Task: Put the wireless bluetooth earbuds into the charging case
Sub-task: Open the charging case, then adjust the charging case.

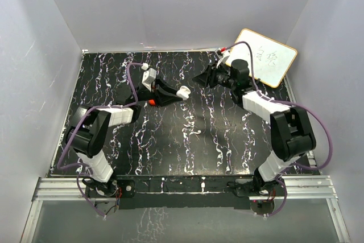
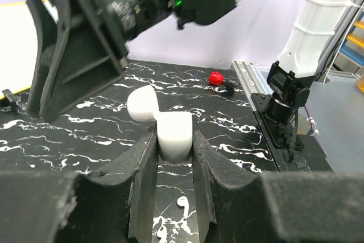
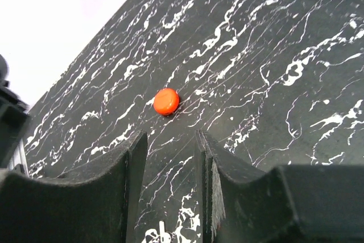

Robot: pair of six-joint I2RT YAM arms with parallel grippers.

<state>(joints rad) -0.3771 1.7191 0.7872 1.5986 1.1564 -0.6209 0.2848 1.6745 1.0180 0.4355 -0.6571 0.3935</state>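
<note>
"Black marble-look tabletop, glossy w/ white veins: that's your top view. What's on it?"

"Your left gripper sits mid-table w/ smth small, white & smooth at its tips: the charging case. Flat round red puck lies on the table just beside that gripper's body. Your right gripper hangs near the case, apart from it. Tan-rimmed whiteboard sits at the far right corner."

"Left wrist cam: is the grip solid?"

"Yes. Both black fingers, rough matte plastic, are clamped on the case's base. It's a rounded, glossy white shell w/ its lid flipped open to the left. Jaws are closed down to the case's width, touching it on both sides. Lower down, on the table, there's a tiny white bulb-and-stem shape. Earbud or marble vein, you can't tell from here. Far off by the rail, a small red blob sits against a black bit."

"Right wrist cam?"

"Your right fingers stand partly apart w/ a narrow gap, nothing in it, nothing touched. Past the tips the puck lies flat on the marble. It's orange-red, coin-shaped, smooth."
</note>
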